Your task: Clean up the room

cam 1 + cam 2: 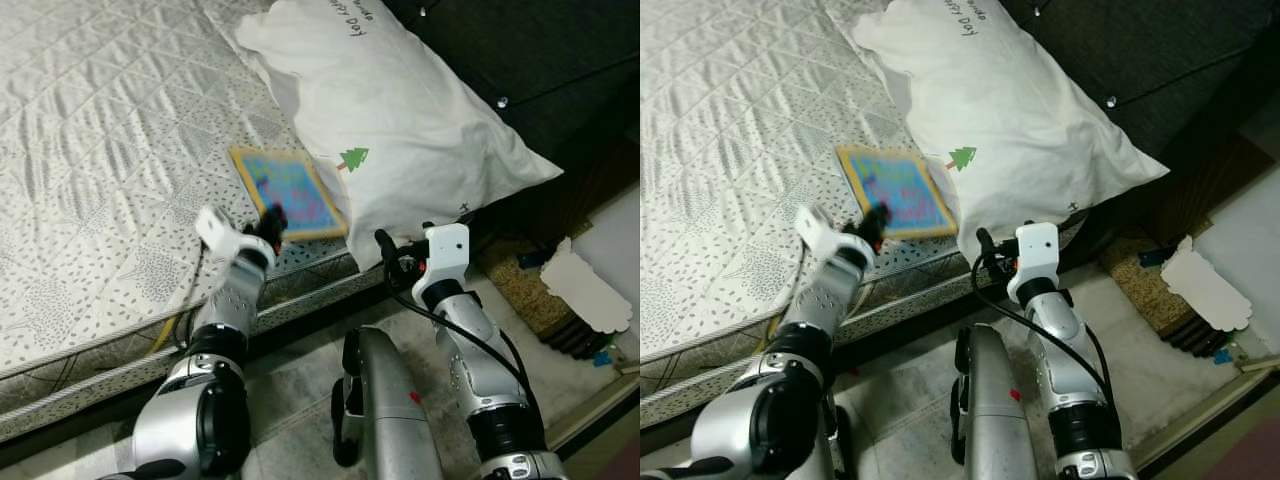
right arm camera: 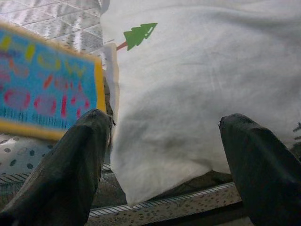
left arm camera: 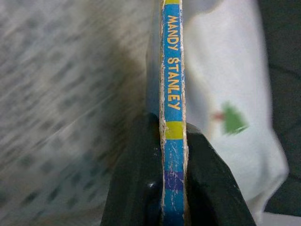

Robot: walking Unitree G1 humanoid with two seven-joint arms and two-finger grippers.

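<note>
A bare quilted mattress (image 1: 110, 150), white with a small grey speckle, fills the left of the head views, its piped edge running diagonally above a pale tiled floor (image 1: 300, 380). A white pillow (image 1: 400, 130) printed with a little green tree lies across the mattress corner, against a dark headboard (image 1: 540, 60). To the right, on the floor, sit a woven mat (image 1: 520, 290) and a scalloped white card (image 1: 585, 285). A children's board book (image 1: 288, 192), blue-covered with a yellow border, is held up off the mattress near its edge, one corner just in front of the pillow; its long axis runs from the mattress edge up toward the headboard end. The left gripper (image 1: 272, 222) is pinched tight on the book's near edge: in the left wrist view both black fingers (image 3: 136, 179) clamp the blue spine (image 3: 173, 117) lettered MANDY STANLEY. The right gripper (image 2: 164, 155) hovers just off the mattress edge below the pillow, fingers spread wide and holding nothing.
</note>
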